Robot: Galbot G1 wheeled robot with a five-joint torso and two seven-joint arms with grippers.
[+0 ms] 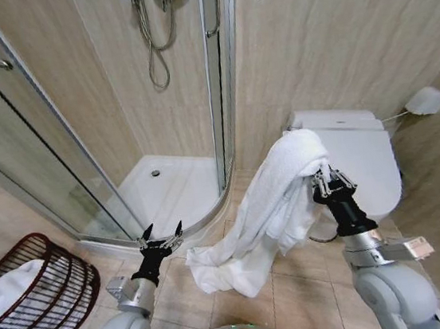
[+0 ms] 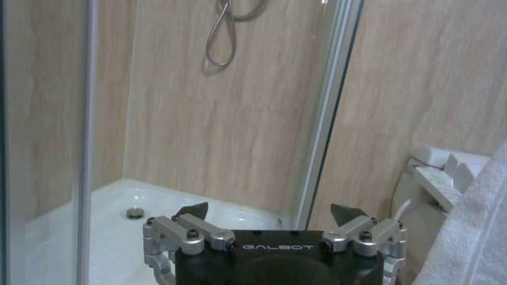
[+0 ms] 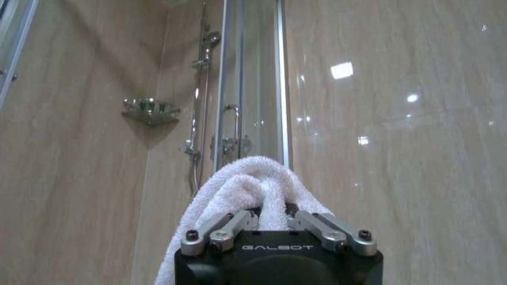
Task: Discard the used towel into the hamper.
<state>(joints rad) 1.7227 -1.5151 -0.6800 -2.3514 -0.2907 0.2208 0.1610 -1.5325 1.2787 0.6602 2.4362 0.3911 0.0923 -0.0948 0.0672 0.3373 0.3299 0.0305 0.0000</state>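
Right gripper [image 1: 328, 182]: I held it clamped on the towel [image 1: 277, 205], tail trailing on the floor.
Left gripper [image 1: 161, 237]: spread, empty, low centre.
Hamper [image 1: 35, 295]: near left.
Advice: lift higher before swinging left.

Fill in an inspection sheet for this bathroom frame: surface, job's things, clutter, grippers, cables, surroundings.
Surface: beige tiled floor; the towel's lower end rests on it.
Job's things: white towel held up in front of the toilet, draping down to the floor. Hamper, a reddish-brown wire basket, stands at the robot's left with something white inside.
Clutter: nothing seen.
Grippers: right gripper shut on the towel's upper fold, raised; left gripper open and empty, near the shower's edge.
Cables: thin cord on the wall to a small white holder; shower hose hanging inside the stall.
Surroundings: glass corner shower, white toilet, beige tiled walls.
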